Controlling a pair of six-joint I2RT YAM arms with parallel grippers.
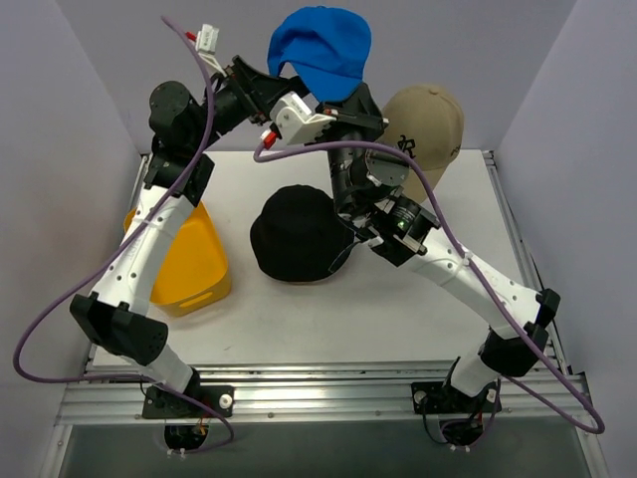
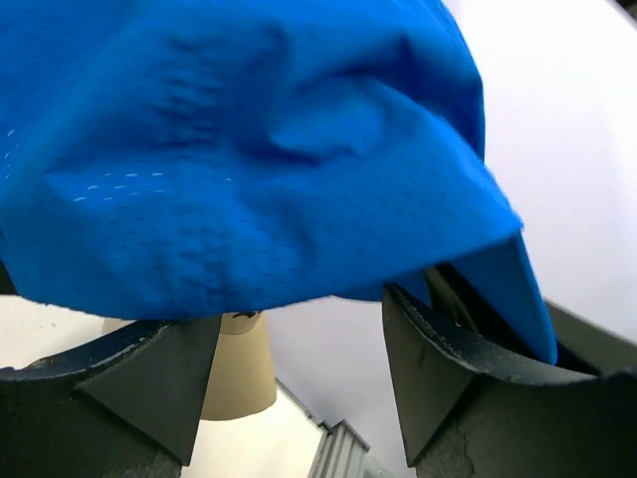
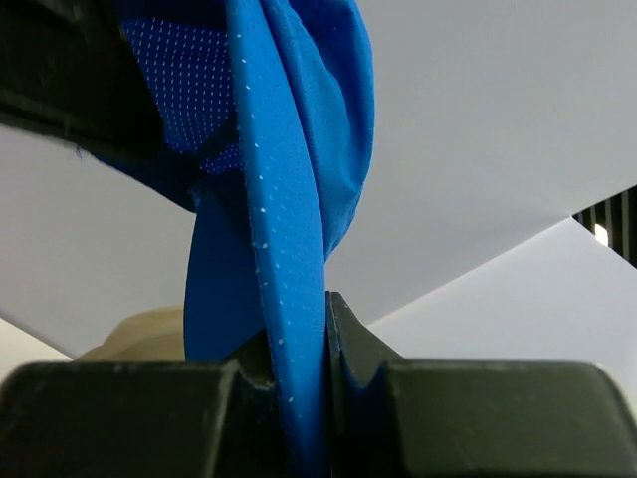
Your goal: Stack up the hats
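Note:
The bright blue baseball cap (image 1: 320, 50) is held high at the back of the table. My right gripper (image 3: 323, 319) is shut on a fold of its blue fabric (image 3: 289, 249). My left gripper (image 2: 299, 319) is open just under the cap (image 2: 249, 149), whose fabric drapes over the fingers. In the top view both grippers meet under the cap, left (image 1: 343, 115) and right (image 1: 348, 134). The tan baseball cap (image 1: 428, 124) with a dark logo sits at the back right and also shows in the left wrist view (image 2: 239, 368). The black bucket hat (image 1: 299, 234) lies mid-table. The dark red bucket hat is out of view.
A yellow plastic tray (image 1: 189, 269) stands at the left, beside my left arm. Grey walls close the back and both sides. A metal rail (image 1: 328, 383) runs along the near edge by the arm bases.

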